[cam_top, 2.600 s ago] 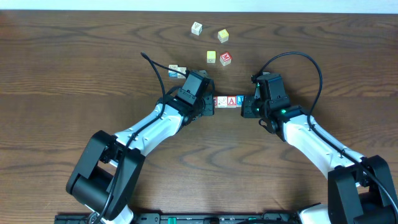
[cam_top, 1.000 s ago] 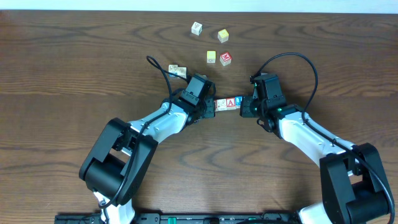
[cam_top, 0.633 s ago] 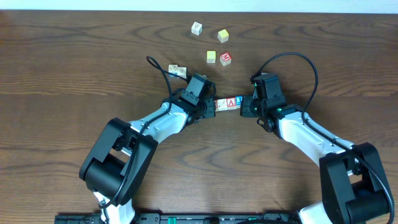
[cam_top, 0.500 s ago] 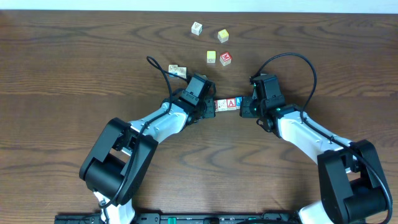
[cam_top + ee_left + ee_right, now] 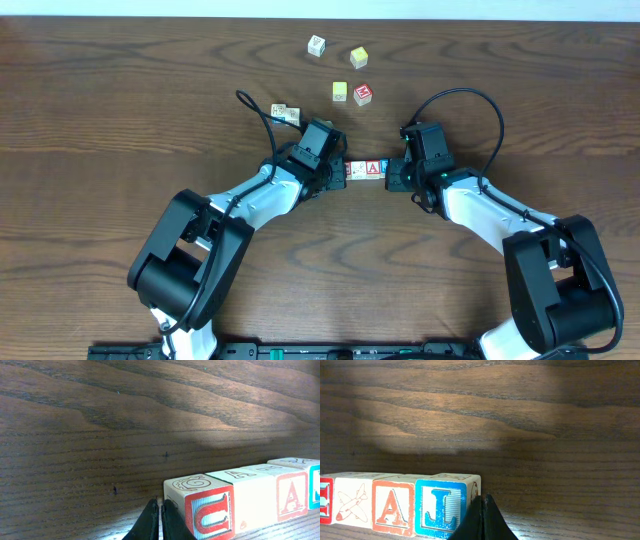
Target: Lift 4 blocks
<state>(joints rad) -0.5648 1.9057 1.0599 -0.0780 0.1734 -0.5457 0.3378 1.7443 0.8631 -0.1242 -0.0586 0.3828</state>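
Overhead camera first, asks the examiner: where are the 4 blocks (image 5: 367, 168)?

Reply: Mid-table (image 5: 120, 110), in one straight row with faces touching, set end to end between the two arms. The long axis runs left to right, roughly parallel to the near edge.

Examiner: Order along the row?

Reply: From the left: red-framed U block (image 5: 207, 510), whitish block (image 5: 252, 495) with an aeroplane drawing, red-framed A block (image 5: 292, 491), blue-lettered block (image 5: 440, 507) marked L. The A and L read upright in the wrist views. The U lies on its side in the left wrist view.

Examiner: Grippers?

Reply: Left gripper (image 5: 160, 521) is clenched, fingers together with nothing between them, tips against the outer face of the U block. Right gripper (image 5: 482, 517) is likewise clenched and empty, tips against the outer face of the blue-lettered block.

Examiner: Is the row off the wood?

Reply: Cannot tell from any view.

Examiner: Anything else?

Reply: Loose cubes (image 5: 340, 91) lie scattered on the far side, well apart from the row.
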